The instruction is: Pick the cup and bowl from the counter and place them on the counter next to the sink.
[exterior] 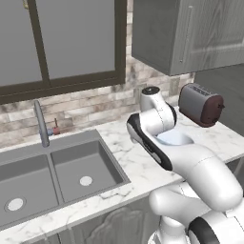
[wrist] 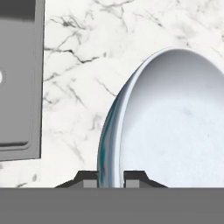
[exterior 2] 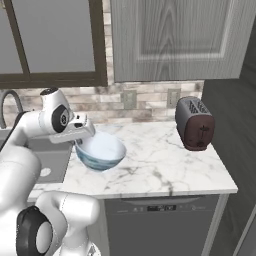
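My gripper is shut on the left rim of the wide light-blue bowl, one fingertip inside and one outside. The bowl is tilted over the white marble counter, a little to the right of the sink. I cannot tell whether its base touches the counter. In the left base view the bowl peeks out behind my arm, with the gripper hidden by the arm. The gripper reaches down from the white hand at the bowl's left edge. The cup is out of view.
The grey sink with a tall curved faucet lies left of the bowl. A dark red toaster stands on the counter at the far right by the wall. Grey cabinets hang overhead. Bare marble runs between sink edge and bowl.
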Available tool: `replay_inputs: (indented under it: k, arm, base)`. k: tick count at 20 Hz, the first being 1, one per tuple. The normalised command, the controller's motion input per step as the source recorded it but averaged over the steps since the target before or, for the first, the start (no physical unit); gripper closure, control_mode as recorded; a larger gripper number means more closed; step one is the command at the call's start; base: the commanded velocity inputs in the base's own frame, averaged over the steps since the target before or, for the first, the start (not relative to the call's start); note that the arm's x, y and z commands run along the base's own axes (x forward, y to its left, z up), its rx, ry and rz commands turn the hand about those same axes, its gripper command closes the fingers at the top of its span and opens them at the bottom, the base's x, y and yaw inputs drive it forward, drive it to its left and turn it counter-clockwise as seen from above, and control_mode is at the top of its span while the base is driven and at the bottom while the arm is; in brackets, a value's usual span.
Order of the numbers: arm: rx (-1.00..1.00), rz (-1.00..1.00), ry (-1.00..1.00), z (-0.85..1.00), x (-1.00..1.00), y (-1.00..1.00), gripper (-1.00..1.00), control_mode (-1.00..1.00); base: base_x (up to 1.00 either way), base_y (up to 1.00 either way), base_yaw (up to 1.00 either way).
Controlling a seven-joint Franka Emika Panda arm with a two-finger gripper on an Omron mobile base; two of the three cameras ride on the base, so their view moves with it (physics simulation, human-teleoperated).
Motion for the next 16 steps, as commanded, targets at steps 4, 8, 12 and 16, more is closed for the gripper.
replay_inputs:
  k: [4,8,12,16]
  arm:
    - [-0.02,0.10,-0.02,-0.11,0.00,0.40,1.00,-1.00]
    - [0.00,0.08,-0.05,-0.21,0.03,0.50,1.00,-1.00]
    - [0.00,0.03,-0.07,-0.28,0.23,0.47,1.00,-1.00]
    - [-0.01,0.00,-0.01,-0.28,0.47,0.38,1.00,-1.00]
  base:
    - [0.00,0.00,0.00]
    - [0.00,0.00,0.00]
    - [0.00,0.00,0.00]
    - [0.00,0.00,0.00]
